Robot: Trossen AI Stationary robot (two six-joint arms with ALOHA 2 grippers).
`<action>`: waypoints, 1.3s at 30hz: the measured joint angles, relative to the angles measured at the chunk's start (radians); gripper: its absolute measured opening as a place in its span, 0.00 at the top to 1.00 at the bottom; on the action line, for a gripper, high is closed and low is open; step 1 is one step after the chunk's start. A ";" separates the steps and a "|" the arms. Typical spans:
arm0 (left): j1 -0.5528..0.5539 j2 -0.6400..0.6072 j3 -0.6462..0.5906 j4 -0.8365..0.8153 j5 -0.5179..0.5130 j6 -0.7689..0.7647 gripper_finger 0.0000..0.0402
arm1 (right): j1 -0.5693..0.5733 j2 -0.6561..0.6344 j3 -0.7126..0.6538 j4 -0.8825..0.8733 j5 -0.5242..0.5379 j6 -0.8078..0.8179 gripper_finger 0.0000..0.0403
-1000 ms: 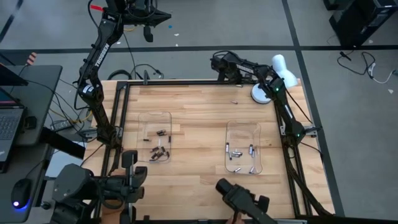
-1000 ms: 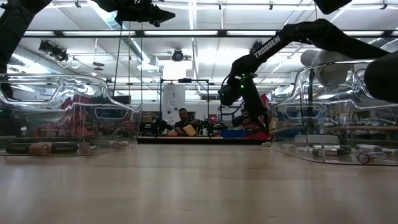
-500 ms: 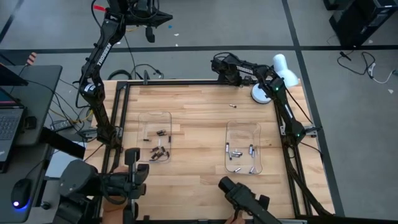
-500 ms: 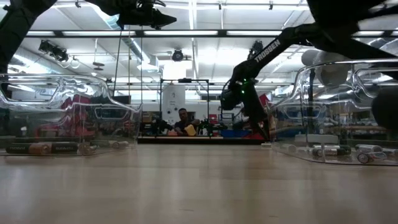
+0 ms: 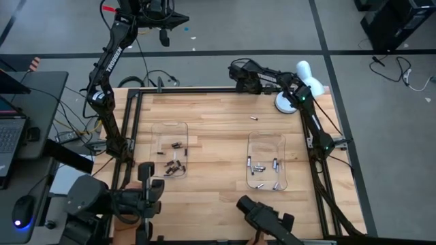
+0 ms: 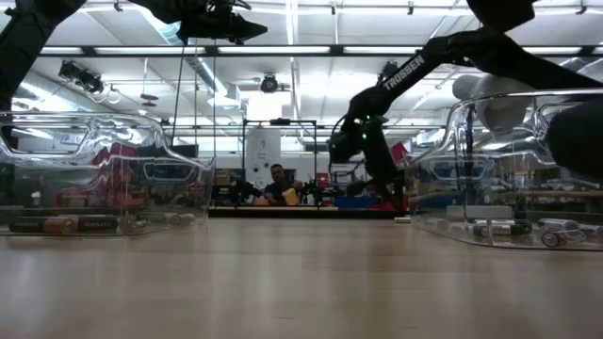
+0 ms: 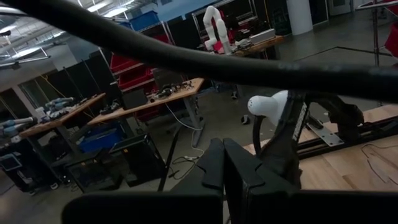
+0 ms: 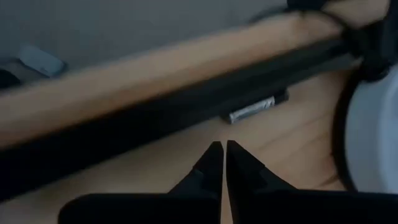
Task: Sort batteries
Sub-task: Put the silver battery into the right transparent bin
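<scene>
From above, your right claw [image 5: 237, 73] sits pressed together and empty at the far edge of the bench [image 5: 218, 197], just inside the frame rail. One loose battery [image 5: 254, 117] lies alone on the wood, between that claw and the right tray [image 5: 266, 139], which holds the silver batteries [image 5: 259, 165]. The dark batteries [image 5: 176, 160] sit in the left tray [image 5: 170, 126]. Your left claw [image 5: 163, 27] hangs off the bench beyond the far left corner, closed on nothing.

At bench height you see both clear trays side on: dark batteries [image 6: 58, 225] lying flat in one, silver ones [image 6: 509, 229] in the other. The right arm [image 6: 377, 141] reaches down at the far end.

The left wrist camera shows its fingers [image 7: 233, 171] shut together, looking out into the room.

The right wrist camera shows its fingers [image 8: 219, 163] touching tip to tip, with a silver battery [image 8: 252, 110] lying on the wood close against the dark frame rail [image 8: 155, 124].

Expect each cell to be small, rigid, light and smooth, so it will likely roll or squirt out of a loose pinch. Take it across the middle of its barrel, fingers square to its length. Against the rail, one finger may not fit.
</scene>
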 joint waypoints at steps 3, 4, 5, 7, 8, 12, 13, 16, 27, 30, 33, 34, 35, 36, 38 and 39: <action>0.000 0.000 0.000 0.002 0.000 0.000 1.00 | -0.019 -0.007 0.010 -0.008 0.024 0.000 0.98; 0.000 0.000 0.000 0.001 0.000 0.000 1.00 | -0.026 -0.004 0.009 -0.009 0.031 0.003 0.98; 0.000 0.000 0.000 0.000 0.000 0.000 1.00 | -0.032 -0.004 0.009 -0.014 0.031 0.008 0.98; 0.000 0.000 0.000 -0.002 0.000 0.000 1.00 | -0.040 -0.004 0.009 -0.011 0.040 0.009 0.98; 0.000 0.000 0.000 -0.002 0.000 0.000 1.00 | -0.041 -0.004 0.009 -0.011 0.040 0.008 0.98; 0.000 0.000 0.000 -0.005 0.000 0.017 1.00 | -0.053 -0.006 -0.009 -0.005 0.037 0.008 0.97; 0.000 0.000 0.000 -0.005 0.000 0.019 1.00 | -0.054 -0.008 -0.017 -0.003 0.037 0.008 0.98; 0.000 0.000 0.000 -0.005 0.000 0.019 1.00 | -0.062 -0.005 -0.048 -0.004 0.016 0.016 0.98; 0.000 0.000 0.000 -0.004 0.001 0.023 1.00 | -0.056 -0.008 -0.087 0.015 -0.017 0.008 0.98; 0.000 0.000 0.000 -0.003 0.001 0.023 1.00 | -0.041 0.000 -0.046 -0.041 0.040 0.057 0.98; 0.000 0.000 0.000 -0.003 0.001 0.023 1.00 | -0.047 -0.004 -0.025 -0.078 0.067 0.064 0.99; 0.000 0.000 0.000 -0.003 0.001 0.023 1.00 | -0.049 -0.004 -0.025 -0.095 0.075 0.070 0.99; 0.000 0.000 0.000 -0.003 0.001 0.023 1.00 | -0.052 -0.004 -0.026 -0.106 0.080 0.081 0.99; 0.000 0.000 0.000 -0.003 0.001 0.023 1.00 | -0.053 -0.004 -0.026 -0.116 0.088 0.095 0.99; 0.000 0.000 0.000 -0.003 0.001 0.024 1.00 | -0.058 -0.004 -0.026 -0.122 0.096 0.107 0.99; 0.000 0.000 0.000 -0.003 0.000 0.026 1.00 | -0.059 -0.003 -0.027 -0.110 0.097 0.106 0.99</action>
